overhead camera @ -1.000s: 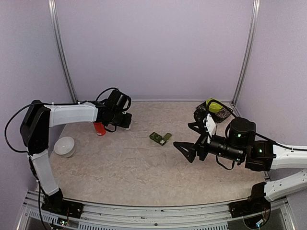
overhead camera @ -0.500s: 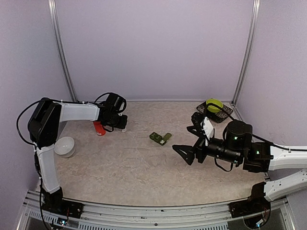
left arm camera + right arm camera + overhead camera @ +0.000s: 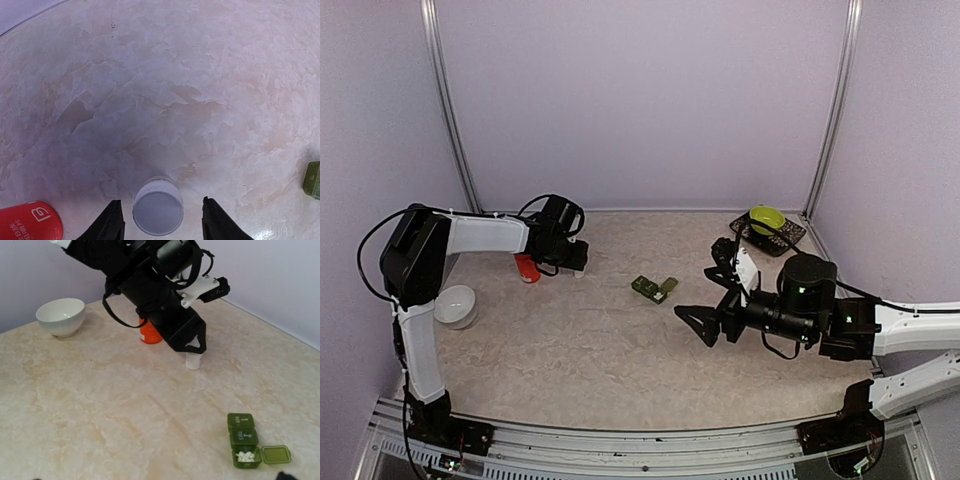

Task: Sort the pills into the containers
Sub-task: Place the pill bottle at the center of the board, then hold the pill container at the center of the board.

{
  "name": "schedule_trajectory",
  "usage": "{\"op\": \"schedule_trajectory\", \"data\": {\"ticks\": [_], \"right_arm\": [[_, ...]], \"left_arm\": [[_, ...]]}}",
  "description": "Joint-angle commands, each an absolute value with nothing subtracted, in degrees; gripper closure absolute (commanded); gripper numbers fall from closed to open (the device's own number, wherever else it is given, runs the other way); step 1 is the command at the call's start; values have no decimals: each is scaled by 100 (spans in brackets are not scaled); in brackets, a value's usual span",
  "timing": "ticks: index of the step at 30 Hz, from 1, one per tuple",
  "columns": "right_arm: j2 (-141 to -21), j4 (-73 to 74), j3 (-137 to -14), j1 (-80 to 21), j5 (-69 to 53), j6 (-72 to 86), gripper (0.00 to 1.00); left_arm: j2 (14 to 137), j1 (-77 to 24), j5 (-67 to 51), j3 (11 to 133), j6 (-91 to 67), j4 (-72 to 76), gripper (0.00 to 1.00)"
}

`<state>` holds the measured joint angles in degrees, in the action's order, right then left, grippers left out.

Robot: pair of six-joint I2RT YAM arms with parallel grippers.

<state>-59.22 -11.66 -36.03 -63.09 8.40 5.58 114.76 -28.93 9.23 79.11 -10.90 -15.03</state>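
The containers (image 3: pixel 653 288) are a dark green strip of three joined compartments in the middle of the table. In the right wrist view the containers (image 3: pixel 243 440) have two lids shut and the end lid (image 3: pixel 275 454) flipped open, with white pills (image 3: pixel 245 456) in that compartment. My left gripper (image 3: pixel 575 262) is at the back left, open, straddling a small white bottle (image 3: pixel 157 212) that stands on the table with a gap on each side. My right gripper (image 3: pixel 710 290) is wide open and empty, right of the containers.
A red bottle (image 3: pixel 527 268) stands just left of the left gripper, and a white bowl (image 3: pixel 455 305) sits near the left edge. A yellow-green bowl (image 3: pixel 766 218) rests on a dark mat at the back right corner.
The left gripper has come down at the back left and opened, letting go of the white bottle on the table. The right arm has shifted a little to the left.
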Motion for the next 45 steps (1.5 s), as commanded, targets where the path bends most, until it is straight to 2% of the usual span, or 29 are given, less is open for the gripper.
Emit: {"op": "schedule_trajectory", "data": {"ticks": [1,5,11,17,22,32,45], "right_arm": [[-6074,-1420,-3543,-6155,604,702,0],[-6232,-1485,-3621,-5916,415,946,0],[-6713,-1456,-3891,-4990,-633,1868,1],[-7576,-1428,-4202,-4274,-1414,2818,5],[-8206,-2107,-4213,-3773,-2278,3476,5],[-9555,-2713,-4667,-3095,-3163,4140,4],[-10515,-2596,-5304,-3006,-2965,4075,3]], "left_arm": [[11305,-2880,848,8007,-1138,-1405,43],[11044,-2883,679,7951,-1217,-1407,35],[10456,-3166,294,7705,-1325,-1221,27],[10453,-3639,101,7616,-1366,-1086,26],[10846,-3900,-167,7577,-1431,-857,26],[11617,-3963,-774,7904,-1439,-455,26],[12209,-3810,-1215,8126,-1474,-215,26]]}}
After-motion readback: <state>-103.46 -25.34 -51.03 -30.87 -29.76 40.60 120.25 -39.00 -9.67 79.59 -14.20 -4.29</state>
